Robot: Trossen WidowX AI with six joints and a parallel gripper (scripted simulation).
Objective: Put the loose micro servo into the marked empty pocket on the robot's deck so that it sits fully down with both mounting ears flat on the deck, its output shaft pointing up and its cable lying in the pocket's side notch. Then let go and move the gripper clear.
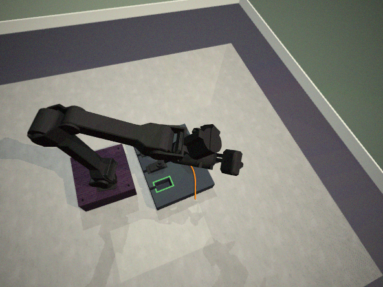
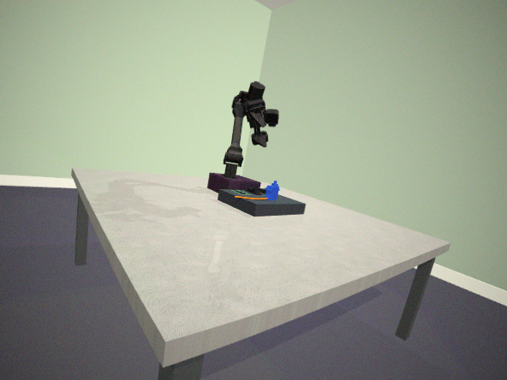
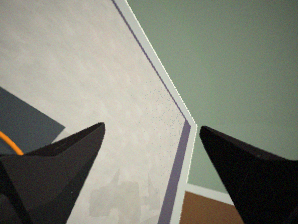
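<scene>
The loose micro servo (image 2: 271,192) is blue and stands upright on the dark deck (image 1: 182,195) (image 2: 279,209) (image 3: 27,117). In the top view the arm hides its body. Its orange cable (image 1: 195,183) (image 2: 253,198) (image 3: 12,143) runs across the deck and past the front edge. The marked pocket (image 1: 164,183) (image 2: 241,192) is empty inside a green outline, with a notch at its left side. My gripper (image 3: 153,128) is wide open with nothing between the fingers. It is high above the deck, and the wrist view looks out past the deck's corner over the table.
A dark fitted part (image 1: 156,166) with a round top sits on the deck beside the pocket. The arm stands on a purple block (image 1: 126,176) (image 2: 223,183) left of the deck, with a narrow gap between them. The arm hangs over the deck's rear part.
</scene>
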